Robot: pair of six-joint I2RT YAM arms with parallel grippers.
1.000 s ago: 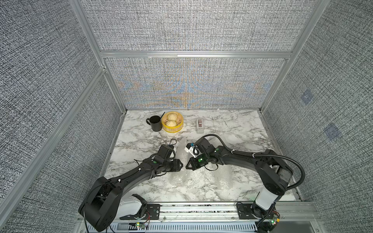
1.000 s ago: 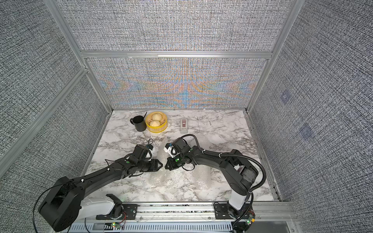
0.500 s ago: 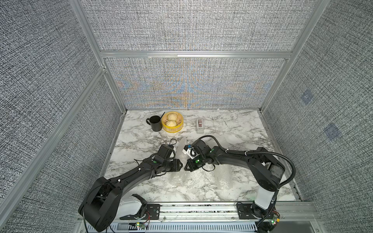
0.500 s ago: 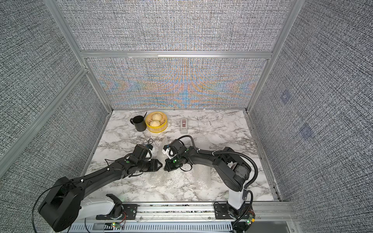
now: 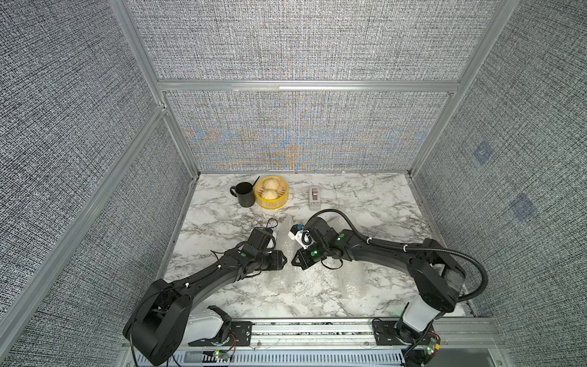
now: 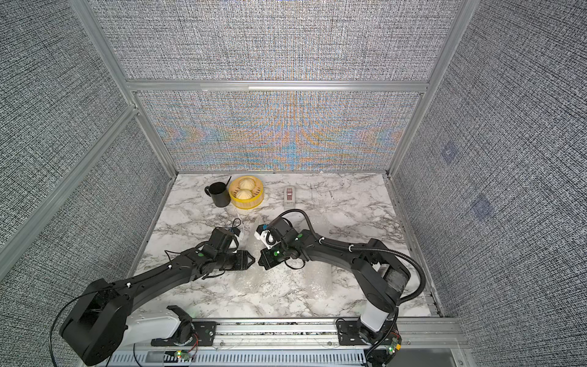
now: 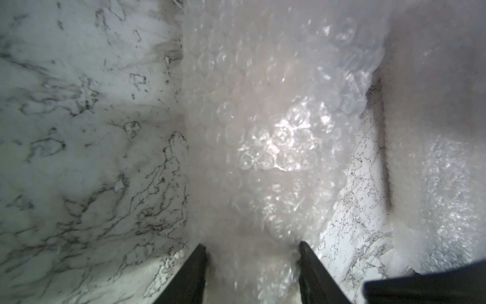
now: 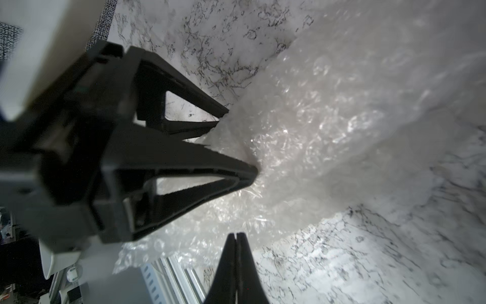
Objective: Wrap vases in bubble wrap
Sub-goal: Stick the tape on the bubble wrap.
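Both arms stretch low over the marble surface [image 5: 374,203], forearms nearly level, and meet tip to tip on the side of the yellow steamer basket [image 5: 271,193] nearest their bases. There a roll of bubble wrap [image 7: 263,136] lies on the surface, one end pointing back at the basket; what it encloses is veiled. The left pincer [image 5: 285,260] meets it sideways, half spread, its fingers [image 7: 196,271] pressed against opposite flanks of the roll, clasping it. The right pincer [image 8: 236,235] faces it, jaws closed tight at the wrap's edge; whether they nip film I cannot tell. A second sheet [image 7: 441,189] lies farther from the basket, toward the right arm's base.
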